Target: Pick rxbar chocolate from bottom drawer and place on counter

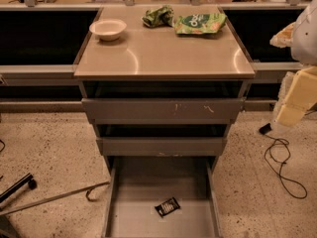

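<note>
The rxbar chocolate, a small black-wrapped bar with white lettering, lies flat on the grey floor of the open bottom drawer, near its middle front. The counter is the shiny beige-grey top of the cabinet. Part of my arm, pale links, shows at the right edge, beside the cabinet and well above the drawer. My gripper is in view.
A white bowl stands at the counter's back left, and two green snack bags lie at its back. The two shallower drawers stand slightly open above. A black cable loops on the floor at right; a thin bar lies at left.
</note>
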